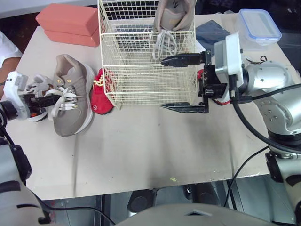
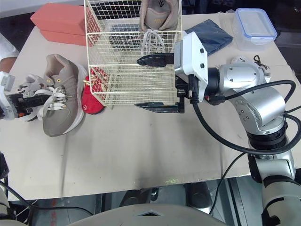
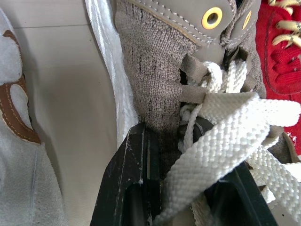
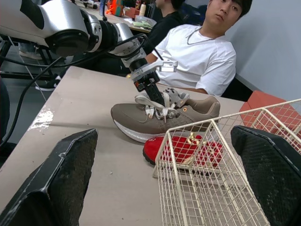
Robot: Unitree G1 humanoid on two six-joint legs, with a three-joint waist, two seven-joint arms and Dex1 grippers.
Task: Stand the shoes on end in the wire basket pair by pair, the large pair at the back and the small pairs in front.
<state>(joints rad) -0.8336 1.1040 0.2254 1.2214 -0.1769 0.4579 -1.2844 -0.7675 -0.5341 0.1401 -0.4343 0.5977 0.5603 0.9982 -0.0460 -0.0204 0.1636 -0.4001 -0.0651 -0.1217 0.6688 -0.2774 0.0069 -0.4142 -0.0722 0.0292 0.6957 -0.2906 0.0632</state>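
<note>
well, the table carries the wire basket at top centre, with one taupe shoe standing on end in its upper compartment. a second taupe shoe lies at left, a red shoe between it and the basket. my right gripper gapes wide at the basket's right front; my left gripper clenches the second taupe shoe's laces.

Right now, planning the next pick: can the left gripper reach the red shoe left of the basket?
Probably not: the left gripper grips the taupe shoe, which lies between it and the red shoe.
</note>
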